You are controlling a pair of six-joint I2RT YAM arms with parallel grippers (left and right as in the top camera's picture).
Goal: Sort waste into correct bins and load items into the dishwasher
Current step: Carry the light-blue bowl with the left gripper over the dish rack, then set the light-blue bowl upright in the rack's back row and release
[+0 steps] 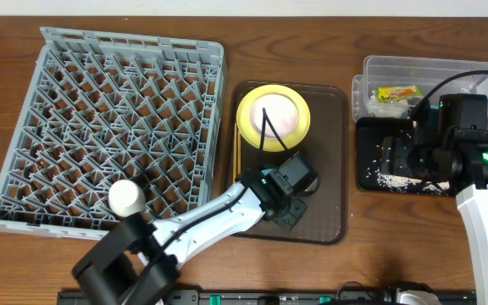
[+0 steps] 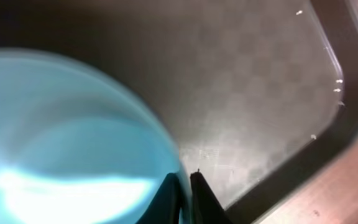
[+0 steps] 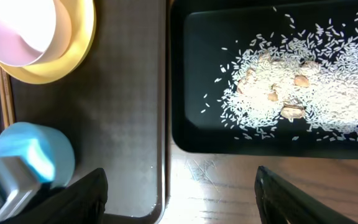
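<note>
Left gripper [image 2: 183, 177] is clenched on the rim of the light-blue bowl [image 2: 67, 143]: in the left wrist view one finger sits inside the rim and one outside, nearly touching. The bowl is over the brown serving tray [image 1: 329, 212], lower centre of the overhead frame. From above I barely see it, since the gripper covers it.

Right gripper [image 3: 180, 174] is released, fingers spread wide at the bottom corners of the right wrist view. It hangs over the near edge of the black tray [image 3: 191, 124] and grasps nothing.

Waste:
- The rice grains [image 3: 328, 93] are scattered in the black tray, with a few beige scraps [image 3: 294, 111] lying among them.
- The snack wrapper [image 1: 396, 92] is in the clear tub [image 1: 447, 68], upper right of the overhead frame, just above the black tray.

Items:
- The yellow plate [image 1: 246, 119] is at the top of the brown tray, with the white bowl [image 1: 285, 119] sitting on it.
- Two thin dark lines form a V across that bowl. I can't tell what they are.
- Thin wood-coloured sticks lie along the tray's left edge, probably the chopsticks [image 1: 238, 165].

The dish rack [image 1: 117, 119] fills the left half of the overhead frame, just beside the brown tray.
</note>
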